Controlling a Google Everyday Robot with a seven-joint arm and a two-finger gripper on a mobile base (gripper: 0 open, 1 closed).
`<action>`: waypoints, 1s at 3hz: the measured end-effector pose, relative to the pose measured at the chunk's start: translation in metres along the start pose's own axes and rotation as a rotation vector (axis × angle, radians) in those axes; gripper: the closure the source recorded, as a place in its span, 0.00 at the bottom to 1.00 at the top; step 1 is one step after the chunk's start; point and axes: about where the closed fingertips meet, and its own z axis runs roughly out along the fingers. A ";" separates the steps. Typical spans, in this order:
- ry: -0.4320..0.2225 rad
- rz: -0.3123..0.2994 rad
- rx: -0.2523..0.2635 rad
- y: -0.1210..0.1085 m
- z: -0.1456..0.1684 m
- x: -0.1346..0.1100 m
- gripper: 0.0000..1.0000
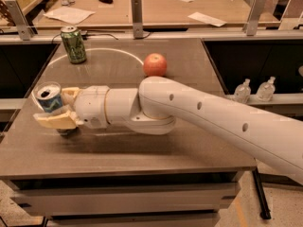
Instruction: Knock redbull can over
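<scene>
The redbull can (49,98), blue and silver with an open silver top, is at the table's left edge and leans to the left. My gripper (61,108) reaches in from the right and is shut on the can. Its cream near finger (53,122) crosses in front of the can's middle, with its base showing below. The far finger (70,93) sits just behind the can. The white arm (199,112) stretches across the table from the right.
A green can (73,44) stands upright at the table's back left. A red apple (155,64) lies at the middle back, just behind the arm. The table's left edge (26,122) is close to the can. Two clear bottles (255,90) stand off to the right.
</scene>
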 end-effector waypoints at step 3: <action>-0.031 -0.181 0.014 -0.036 -0.053 -0.048 1.00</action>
